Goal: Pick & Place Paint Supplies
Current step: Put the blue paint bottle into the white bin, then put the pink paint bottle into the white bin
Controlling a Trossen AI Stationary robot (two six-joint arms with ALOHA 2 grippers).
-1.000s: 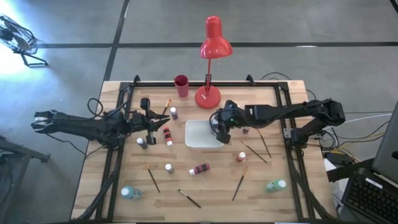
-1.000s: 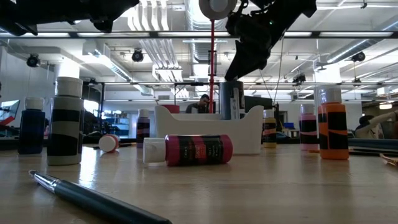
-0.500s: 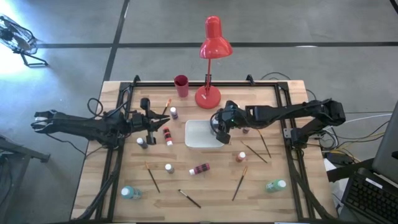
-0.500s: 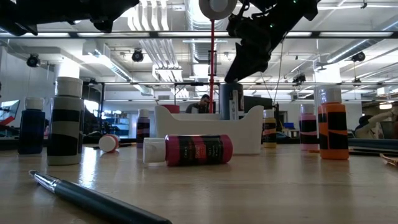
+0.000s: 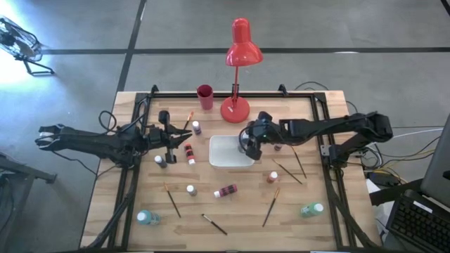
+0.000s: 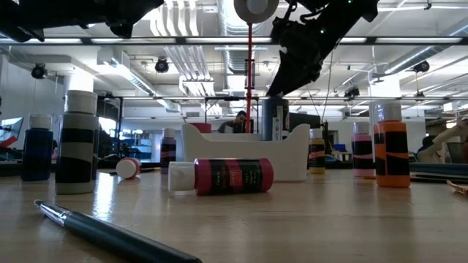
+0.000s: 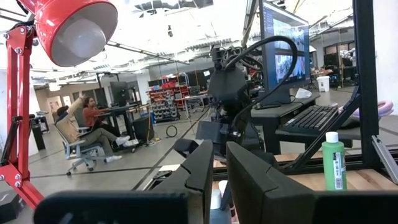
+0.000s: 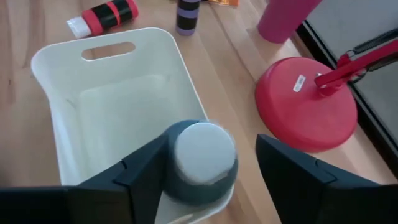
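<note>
A dark bottle with a pale cap [image 8: 199, 163] stands upright inside the white tray [image 8: 56, 59], near its right end; the low view shows the bottle [image 6: 273, 117] rising above the tray's wall [image 6: 241, 150]. My right gripper [image 8: 211, 177] hangs open just above it, slanting down, one finger on each side of the bottle. Over the table's left part my left gripper [image 5: 171, 137] is shut, holds nothing, and points toward the tray. More paint bottles and brushes lie around on the table. My right gripper has one finger [image 8: 146, 168] close against the bottle's side; whether it touches I cannot tell. The other finger [image 8: 286, 171] stands clear of the bottle. The bottle rests on the tray's floor on its own.
The red lamp's base [image 5: 235, 109] and a red cup [image 5: 204, 96] stand just beyond the tray. Bottles lie left of the tray [image 5: 188, 153] and in front of it [image 5: 226, 190]. Brushes [image 5: 288, 171] [image 5: 172, 200] and teal bottles [image 5: 311, 209] [image 5: 146, 218] lie toward the near edge.
My right gripper has opened off the dark bottle and drawn slightly back toward the table's right edge. The bottle stays upright in the tray.
</note>
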